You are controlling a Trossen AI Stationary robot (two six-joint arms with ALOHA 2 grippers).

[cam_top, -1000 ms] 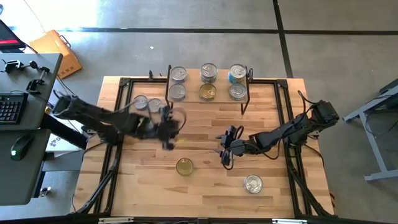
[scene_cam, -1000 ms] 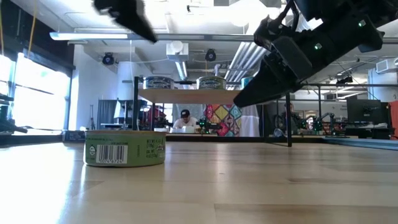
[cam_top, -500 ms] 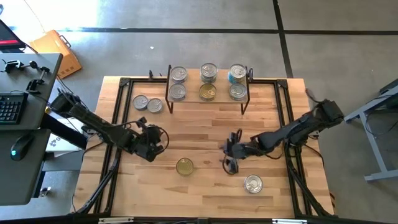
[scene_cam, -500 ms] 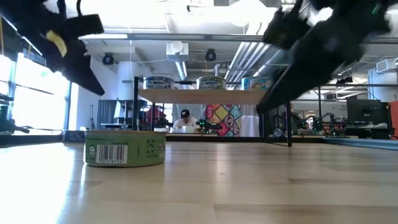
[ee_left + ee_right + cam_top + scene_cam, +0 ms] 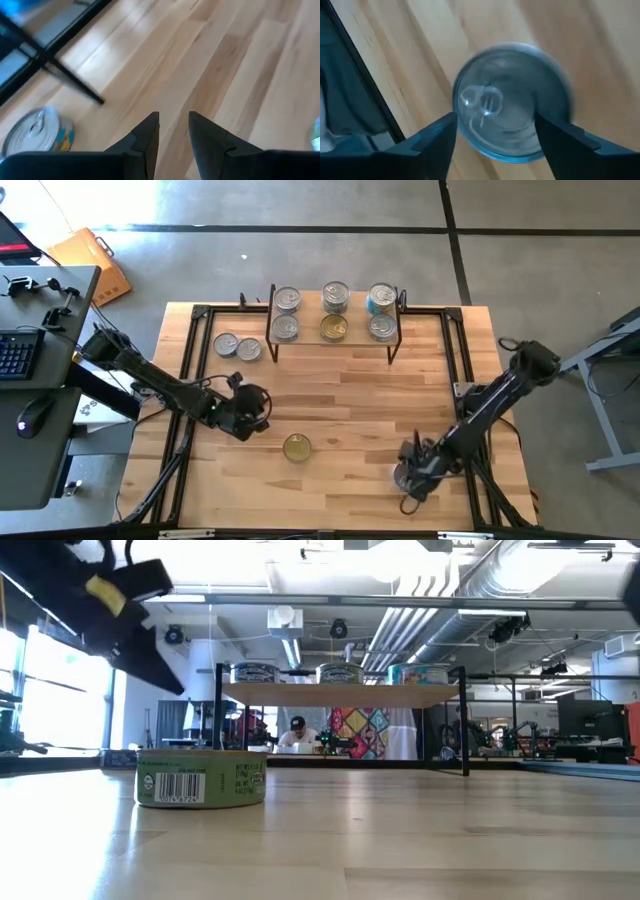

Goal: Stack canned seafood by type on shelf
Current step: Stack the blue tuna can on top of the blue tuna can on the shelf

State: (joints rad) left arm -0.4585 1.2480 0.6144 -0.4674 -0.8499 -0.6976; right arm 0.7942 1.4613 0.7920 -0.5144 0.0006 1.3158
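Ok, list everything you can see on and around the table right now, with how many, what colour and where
Shelf: one, light wood top, black legs, far middle of the table.
Tins on the shelf: six, in two rows of three; mostly silver lids, one gold, one bluish.
Tins beside the shelf: two, silver lids, on the table to its left.
Gold-lidded tin: one, green label, near middle of the table.
Silver-lidded tin: one, near right, below the right gripper's fingers.
Table: one, butcher-block wood.
Desk: one, grey, with keyboard and mouse, far left.
Left gripper: dark, above bare table, holding nothing.
Right gripper: dark, part open above the silver-lidded tin.
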